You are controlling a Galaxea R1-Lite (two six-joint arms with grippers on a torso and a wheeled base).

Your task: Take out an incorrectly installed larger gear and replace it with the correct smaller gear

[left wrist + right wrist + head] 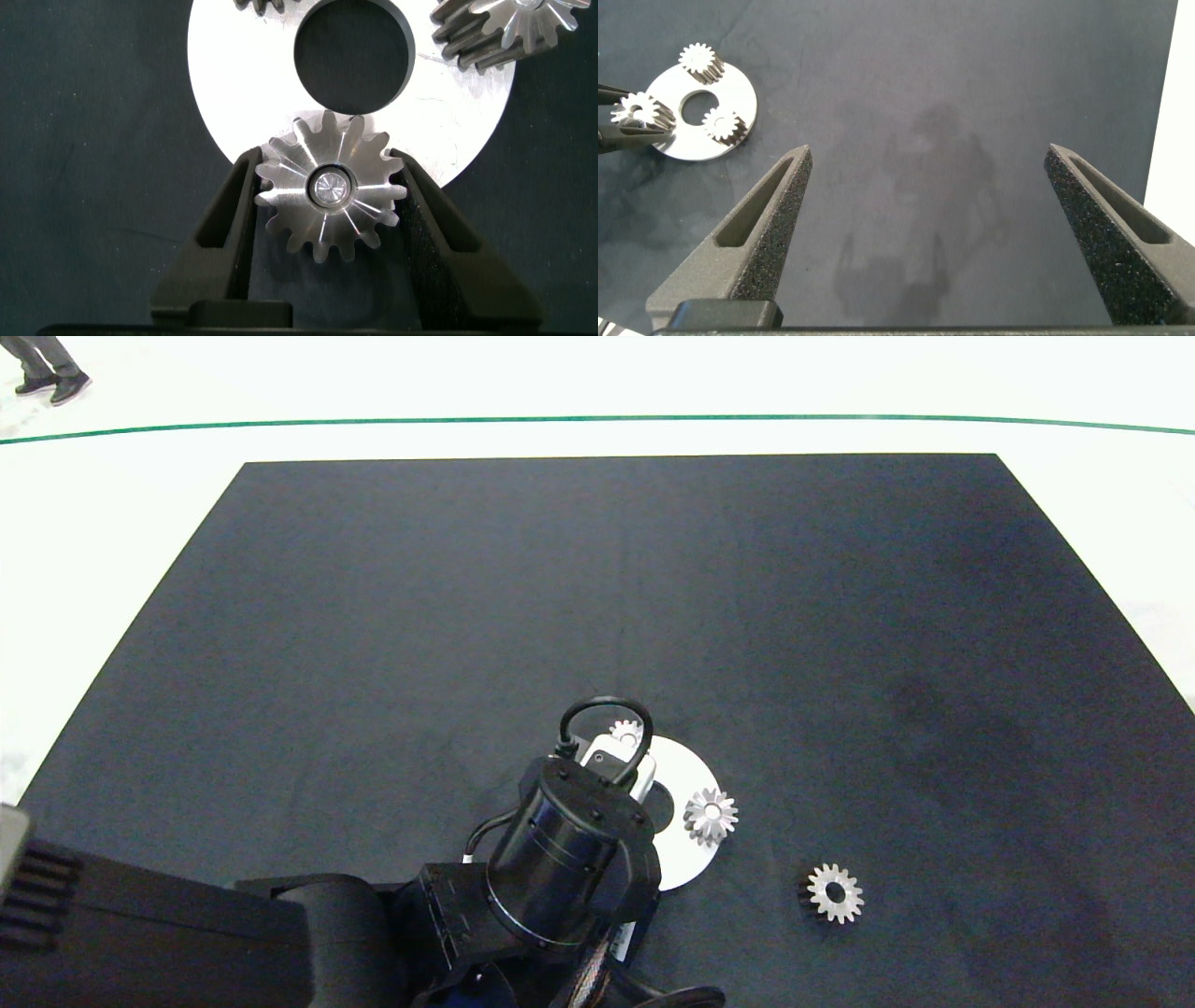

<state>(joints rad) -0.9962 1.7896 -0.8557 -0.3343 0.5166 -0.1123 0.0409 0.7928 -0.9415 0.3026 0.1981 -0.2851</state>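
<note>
Larger gear (329, 189): bright machined silver metal, long pointed teeth fanning from a small centre hole with a shiny pin end showing in it. It sits at the edge of the round plate (243, 70), teeth overhanging the rim onto the dark mat. Left gripper (329, 201): its two dark fingers (229, 219) flank the gear, inner faces against the teeth tips on both sides, closed onto it.

Plate: flat, pale brushed metal disc with a wide round central hole (355, 51). Two more pointed-tooth silver gears stand on it, one (509, 28) cut off by the wrist picture's edge, the other (266, 5) showing only a few teeth. In the head view the left arm (560, 859) hides the gripped gear and much of the plate.

Smaller gear (834, 893): silver, blunt teeth, flat face, wide round bore, dark lower body; lies alone on the mat (840, 616), well apart from the plate, toward the right side.

Right gripper (938, 233): fingers (771, 219) rough, grainy black, spread wide, nothing between them, over bare mat, away from the plate.

A person's shoes (56, 383) show beyond the table.
</note>
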